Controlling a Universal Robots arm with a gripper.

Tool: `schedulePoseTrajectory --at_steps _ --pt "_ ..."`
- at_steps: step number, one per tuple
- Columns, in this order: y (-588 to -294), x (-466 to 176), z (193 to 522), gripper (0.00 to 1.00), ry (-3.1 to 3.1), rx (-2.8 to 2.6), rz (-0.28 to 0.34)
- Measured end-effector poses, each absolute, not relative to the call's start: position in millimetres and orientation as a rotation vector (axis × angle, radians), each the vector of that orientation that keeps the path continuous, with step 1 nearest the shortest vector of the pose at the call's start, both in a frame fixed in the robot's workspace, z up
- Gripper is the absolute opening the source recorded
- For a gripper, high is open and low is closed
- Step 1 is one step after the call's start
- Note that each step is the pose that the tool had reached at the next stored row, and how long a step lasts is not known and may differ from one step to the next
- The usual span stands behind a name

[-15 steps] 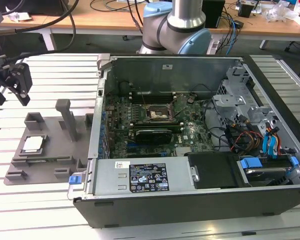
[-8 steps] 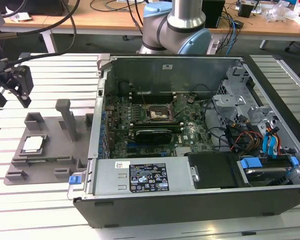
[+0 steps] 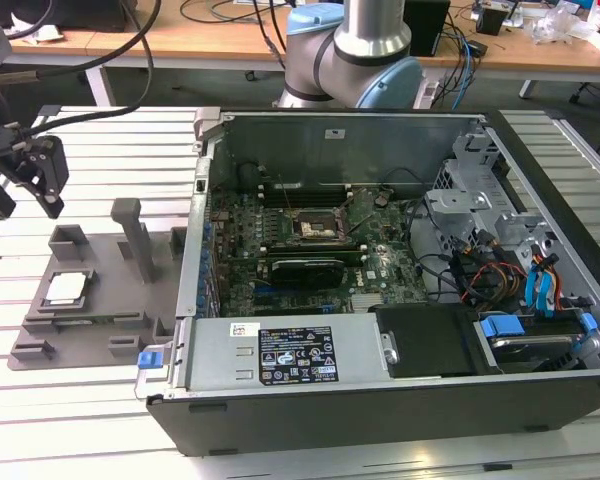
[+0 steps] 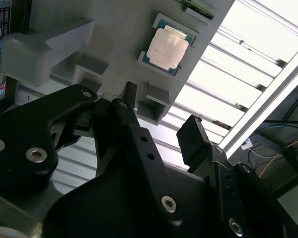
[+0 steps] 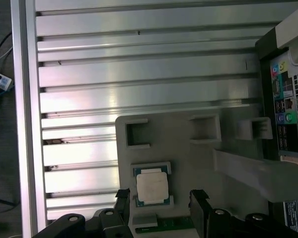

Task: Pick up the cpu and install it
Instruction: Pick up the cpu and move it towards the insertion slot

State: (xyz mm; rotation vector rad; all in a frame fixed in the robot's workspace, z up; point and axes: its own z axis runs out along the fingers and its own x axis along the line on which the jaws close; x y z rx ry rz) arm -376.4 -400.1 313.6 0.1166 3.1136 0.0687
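The cpu point(image 3: 66, 289) is a small silvery square chip lying flat in a recess of the grey fixture tray point(image 3: 105, 325) at the exterior view's left. My gripper point(image 3: 28, 207) hangs open above and a little behind the tray, not touching anything. In both wrist views the black fingers stand apart with nothing between them. The gripper point(image 5: 160, 196) frames the cpu point(image 5: 152, 187) from above in the first wrist view. In the second wrist view the cpu point(image 4: 168, 47) lies beyond the gripper point(image 4: 161, 111). The dark square socket point(image 3: 318, 227) sits on the motherboard inside the open computer case.
The open computer case point(image 3: 280, 355) fills the slatted metal table's point(image 3: 90, 420) middle and right. Grey posts point(image 3: 130, 235) rise from the fixture tray between the cpu and the case. Cables and drive cages point(image 3: 500, 270) crowd the case's right side. The arm's base point(image 3: 350, 60) stands behind the case.
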Motion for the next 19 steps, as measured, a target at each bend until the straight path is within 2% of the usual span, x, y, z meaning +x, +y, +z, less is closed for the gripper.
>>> schedulePoseTrajectory --at_steps 19 --pt "-400.1 -376.4 287.6 0.6 3.114 0.117 0.069"
